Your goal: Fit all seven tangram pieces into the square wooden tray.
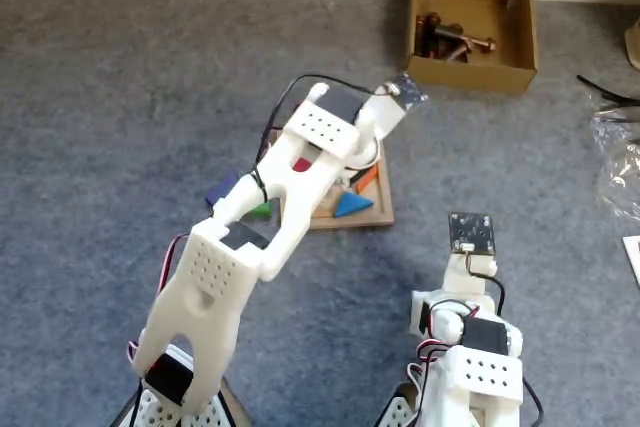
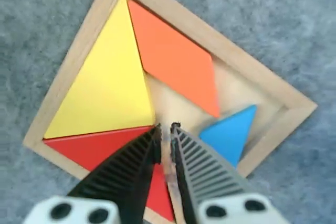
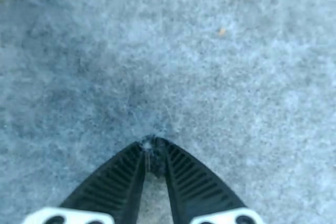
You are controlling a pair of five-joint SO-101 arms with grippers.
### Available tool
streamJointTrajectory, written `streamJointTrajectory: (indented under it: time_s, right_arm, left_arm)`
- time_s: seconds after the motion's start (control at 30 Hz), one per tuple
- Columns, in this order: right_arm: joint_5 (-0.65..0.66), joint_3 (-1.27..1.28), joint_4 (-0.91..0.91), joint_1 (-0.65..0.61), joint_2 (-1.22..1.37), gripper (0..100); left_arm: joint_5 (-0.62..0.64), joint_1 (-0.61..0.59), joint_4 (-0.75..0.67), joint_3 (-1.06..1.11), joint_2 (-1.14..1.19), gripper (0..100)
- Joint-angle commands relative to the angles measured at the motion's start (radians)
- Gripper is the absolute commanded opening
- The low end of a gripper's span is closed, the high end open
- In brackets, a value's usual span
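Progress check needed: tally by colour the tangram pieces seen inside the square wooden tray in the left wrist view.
Yellow wooden triangle: 1
Orange wooden parallelogram: 1
Light blue wooden triangle: 1
Red wooden triangle: 1
Total: 4; the left gripper hides one corner of the square wooden tray.

- Tabletop point(image 1: 100, 97): grey felt-like cloth, matt, with a fuzzy nap.
- Tray point(image 2: 77, 59): pale bare wood, smooth and matt, with faint grain.
- Yellow triangle point(image 2: 105, 82), orange parallelogram point(image 2: 176, 61), blue triangle point(image 2: 228, 132), red triangle point(image 2: 94, 148): smooth painted faces with a low satin sheen.
- Left hand point(image 2: 165, 128): ribbed matt plastic, one finger black, the other grey.
- Right hand point(image 3: 152, 141): ribbed matt black plastic.
- Arm shells point(image 1: 210, 287): white matt plastic, perforated.
- Box point(image 1: 470, 72): brown matt cardboard.
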Motion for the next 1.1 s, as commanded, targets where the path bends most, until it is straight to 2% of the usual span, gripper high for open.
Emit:
streamJointTrajectory:
  time_s: [0.0, 0.2, 0.37, 0.63, 0.73, 1.07]
  right_arm:
    - [-0.003, 0.031, 0.015, 0.033, -0.001, 0.5]
    - [-0.003, 0.031, 0.015, 0.033, -0.001, 0.5]
    - [-0.003, 0.031, 0.015, 0.033, -0.001, 0.5]
    - [-0.005, 0.031, 0.015, 0.033, -0.001, 0.5]
    - [-0.003, 0.031, 0.015, 0.033, -0.001, 0.5]
    - [-0.006, 0.031, 0.015, 0.033, -0.001, 0.5]
  left_arm:
    - [0.008, 0.068, -0.009, -0.050, -0.016, 5]
    - [-0.011, 0.140, -0.057, -0.016, -0.015, 5]
    - [-0.129, 0.177, -0.137, 0.062, -0.018, 5]
    - [-0.120, 0.183, -0.203, 0.065, -0.016, 5]
    - [-0.074, 0.191, -0.204, 0.064, -0.016, 5]
    - [-0.071, 0.205, -0.203, 0.068, -0.007, 5]
